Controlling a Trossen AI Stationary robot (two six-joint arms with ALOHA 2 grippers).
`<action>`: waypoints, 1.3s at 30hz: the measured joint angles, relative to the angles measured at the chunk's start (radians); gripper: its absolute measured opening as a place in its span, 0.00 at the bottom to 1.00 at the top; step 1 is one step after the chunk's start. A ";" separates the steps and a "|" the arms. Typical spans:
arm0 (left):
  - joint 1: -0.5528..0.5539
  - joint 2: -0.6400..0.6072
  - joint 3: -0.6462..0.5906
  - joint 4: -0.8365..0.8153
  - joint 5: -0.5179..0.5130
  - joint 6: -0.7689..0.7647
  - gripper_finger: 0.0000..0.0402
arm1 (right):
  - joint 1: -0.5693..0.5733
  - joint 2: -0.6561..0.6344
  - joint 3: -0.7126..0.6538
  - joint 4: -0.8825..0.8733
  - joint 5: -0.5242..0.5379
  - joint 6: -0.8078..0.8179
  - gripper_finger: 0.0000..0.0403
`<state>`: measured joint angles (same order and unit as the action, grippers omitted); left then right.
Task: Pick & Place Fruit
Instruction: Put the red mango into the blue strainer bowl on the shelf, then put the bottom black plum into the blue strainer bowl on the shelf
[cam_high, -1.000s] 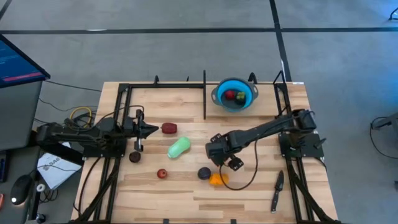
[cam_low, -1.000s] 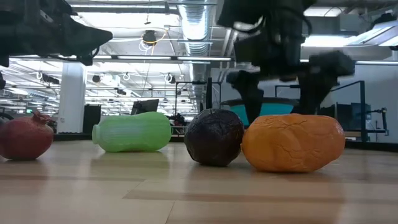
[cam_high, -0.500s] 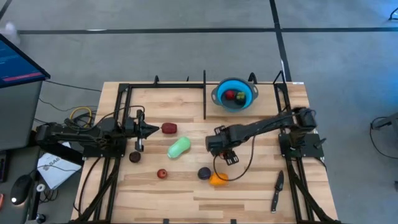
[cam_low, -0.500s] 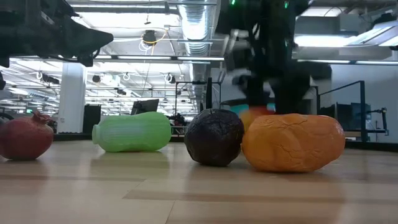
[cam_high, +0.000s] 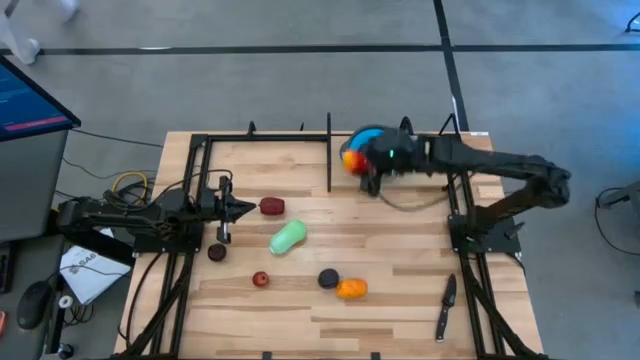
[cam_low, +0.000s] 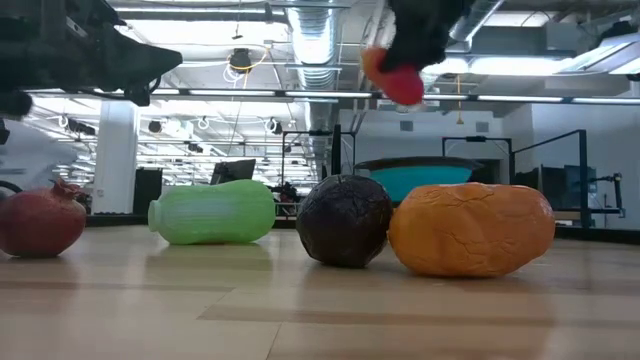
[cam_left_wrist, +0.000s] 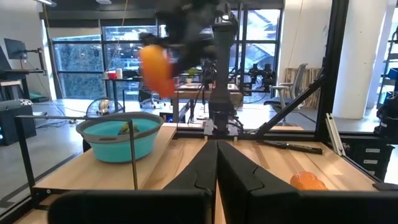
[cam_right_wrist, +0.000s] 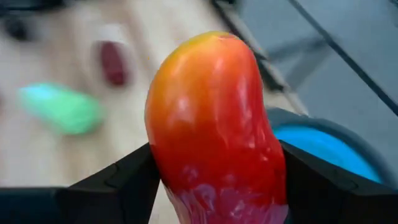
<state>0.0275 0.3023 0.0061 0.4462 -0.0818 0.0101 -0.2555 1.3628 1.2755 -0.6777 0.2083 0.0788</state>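
Note:
My right gripper (cam_high: 362, 162) is shut on a red-orange fruit (cam_high: 351, 160), high over the left rim of the blue bowl (cam_high: 392, 143) near the table's far edge. The low view shows the red-orange fruit (cam_low: 394, 76) well above the bowl (cam_low: 420, 181). My left gripper (cam_high: 243, 209) waits shut at the table's left. Lying on the table are a maroon fruit (cam_high: 271, 206), the pale green fruit (cam_high: 288, 237), a dark maroon one (cam_high: 217, 252), a small red one (cam_high: 260, 279), the dark purple one (cam_high: 328, 278) and the orange one (cam_high: 351, 289). My right gripper pinches the red-orange fruit (cam_right_wrist: 214, 124) between its two fingers (cam_right_wrist: 121, 180), one on each long side near its lower half (cam_right_wrist: 186, 186). The fruit is lifted clear of table and bowl and sticks out past the fingertips.
A black knife (cam_high: 445, 306) lies near the table's right near corner. The bowl holds fruit, seen in the left wrist view as a yellowish piece (cam_left_wrist: 127, 127). A black frame rail (cam_high: 329, 150) stands left of the bowl. Bare wood lies between the fruit group and the bowl.
My right gripper has risen from the table's middle, by the dark purple and orange fruits, and swung toward the far edge to the bowl's left rim. It carries the red-orange fruit, which is now lifted high. The other fruits have stayed put.

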 joint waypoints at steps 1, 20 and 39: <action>0.000 0.000 0.000 0.002 0.000 0.000 0.01 | -0.047 0.005 -0.011 0.011 -0.002 0.000 0.68; 0.000 0.000 0.000 0.019 0.000 0.000 0.01 | -0.288 0.248 -0.061 0.061 -0.115 0.132 0.69; 0.000 0.000 0.000 0.027 0.000 0.000 0.01 | -0.272 0.113 -0.060 0.108 -0.105 0.159 0.93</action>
<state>0.0273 0.3023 0.0062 0.4733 -0.0814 0.0101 -0.5279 1.4761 1.2160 -0.5697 0.1034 0.2374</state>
